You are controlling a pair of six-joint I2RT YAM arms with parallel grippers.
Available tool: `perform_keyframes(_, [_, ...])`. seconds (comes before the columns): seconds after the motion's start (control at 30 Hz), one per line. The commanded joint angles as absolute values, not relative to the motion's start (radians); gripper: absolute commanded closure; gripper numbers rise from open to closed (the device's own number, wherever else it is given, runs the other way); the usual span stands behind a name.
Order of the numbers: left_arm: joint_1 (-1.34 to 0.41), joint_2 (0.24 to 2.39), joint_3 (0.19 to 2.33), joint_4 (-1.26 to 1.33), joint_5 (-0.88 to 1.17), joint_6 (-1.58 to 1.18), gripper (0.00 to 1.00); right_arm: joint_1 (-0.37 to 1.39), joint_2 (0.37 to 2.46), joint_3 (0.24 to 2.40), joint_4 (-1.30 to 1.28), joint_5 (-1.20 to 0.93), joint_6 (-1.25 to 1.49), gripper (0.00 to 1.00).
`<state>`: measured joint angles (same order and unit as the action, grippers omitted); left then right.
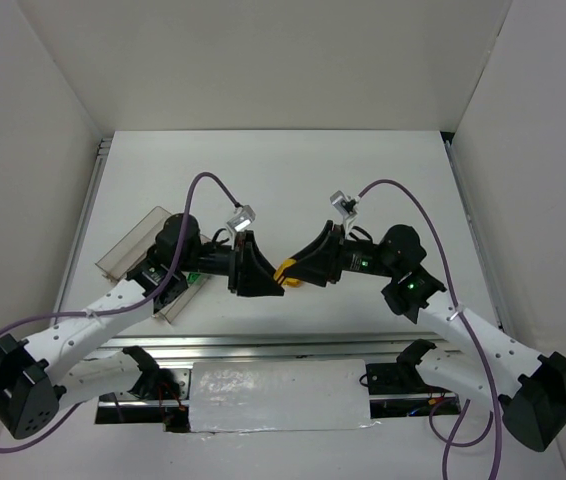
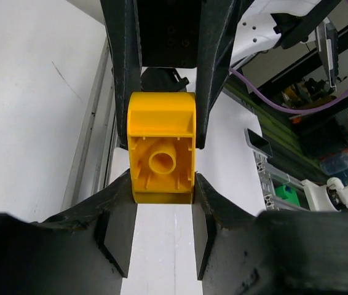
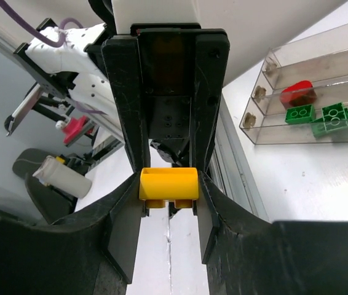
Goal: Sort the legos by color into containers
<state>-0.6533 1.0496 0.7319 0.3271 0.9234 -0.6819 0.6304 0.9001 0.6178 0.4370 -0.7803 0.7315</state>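
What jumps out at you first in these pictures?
The left gripper and the right gripper meet nose to nose above the middle of the table, both pinching one yellow brick. Toward the left side lies a clear tray with green bricks and a red brick inside.

A small yellow plastic brick (image 1: 285, 270) with one rounded edge hangs above the table (image 1: 363, 180) at the top view's centre, hollow underside toward the left wrist camera. The clear three-channel plastic tray (image 3: 328, 52) lies upper right in the right wrist view: a red rounded brick (image 3: 297, 93) in its middle channel, two green studded bricks (image 3: 300, 114) in the lowest.
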Motion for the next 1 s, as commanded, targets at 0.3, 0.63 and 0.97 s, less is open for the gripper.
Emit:
perform_keyframes(0.3, [-0.516,1.120,0.954,-0.168,0.338,-0.546,1.00,0.545,0.810,0.627,0.027,-0.150,0.739,0.00])
perform_keyframes(0.63, [-0.143,1.121,0.933,-0.388,-0.310,-0.901,1.00,0.479,0.787,0.588,-0.017,-0.186,0.759,0.00])
perform_keyframes(0.97, [0.083,1.311,0.954,-0.321,-0.281,-1.098,0.96,0.479,0.818,0.563,-0.003,-0.219,0.749,0.00])
